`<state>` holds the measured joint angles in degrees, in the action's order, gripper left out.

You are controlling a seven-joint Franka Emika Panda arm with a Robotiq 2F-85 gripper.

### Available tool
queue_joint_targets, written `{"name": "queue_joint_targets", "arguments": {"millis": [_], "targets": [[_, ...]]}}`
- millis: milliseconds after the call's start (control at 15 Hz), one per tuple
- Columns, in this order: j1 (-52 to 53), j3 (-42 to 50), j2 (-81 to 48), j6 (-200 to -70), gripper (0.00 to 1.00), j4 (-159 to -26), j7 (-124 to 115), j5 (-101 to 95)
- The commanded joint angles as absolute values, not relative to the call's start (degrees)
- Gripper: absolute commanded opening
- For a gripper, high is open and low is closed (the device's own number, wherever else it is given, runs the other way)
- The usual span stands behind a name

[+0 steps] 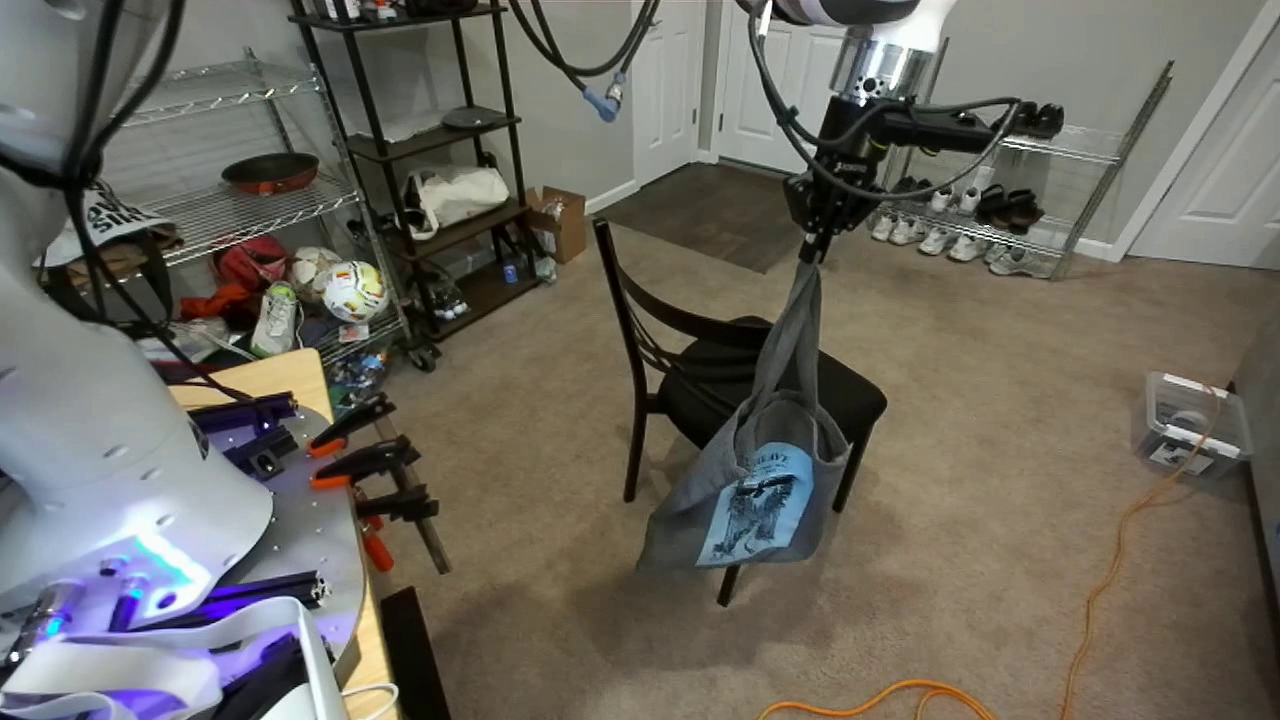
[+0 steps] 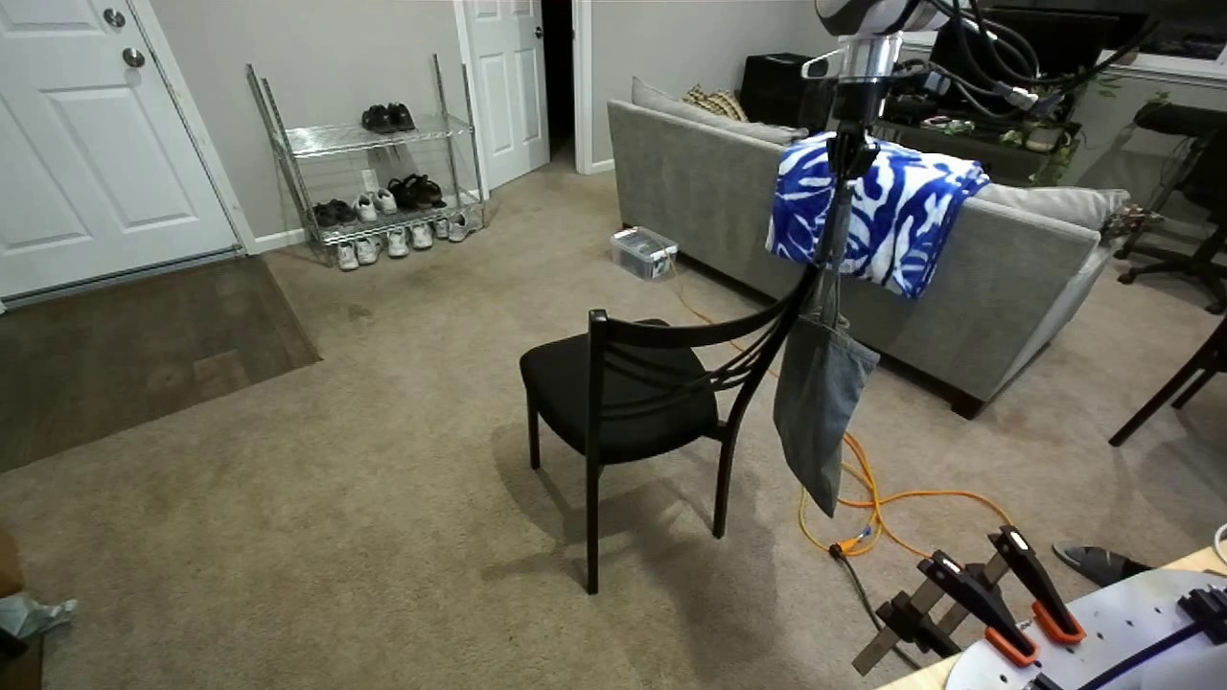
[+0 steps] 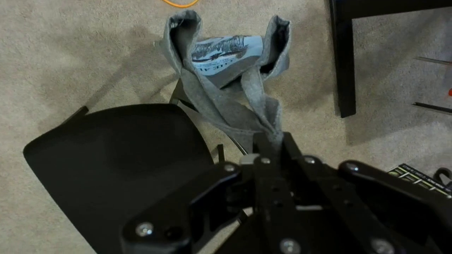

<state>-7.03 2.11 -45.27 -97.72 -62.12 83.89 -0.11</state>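
Beige carpet (image 1: 950, 600) spreads beneath a black chair (image 2: 652, 436). My gripper (image 1: 814, 248) is clamped on the straps (image 1: 806, 290) of a gray tote bag (image 2: 822, 383), which hangs beside the backrest (image 2: 690, 334) — whether touching, I cannot tell. To handle it well, I should keep the straps squarely pinched, move slowly so the tote bag doesn't swing, and give the backrest enough room — loose cloth could snag there.

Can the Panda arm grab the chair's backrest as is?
Probably not: the backrest seems close, but the gripper is closed on the straps of the gray tote bag, leaving no free grip.
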Motion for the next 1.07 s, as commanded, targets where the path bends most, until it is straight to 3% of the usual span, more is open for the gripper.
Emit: {"name": "queue_joint_targets", "arguments": {"millis": [0,1000], "targets": [[-6.39,-0.58,-40.8,-99.75,0.03,-67.38,85.02,-2.07],[-2.36,-3.47,-41.54,-98.75,0.03,-71.17,85.15,-6.48]]}}
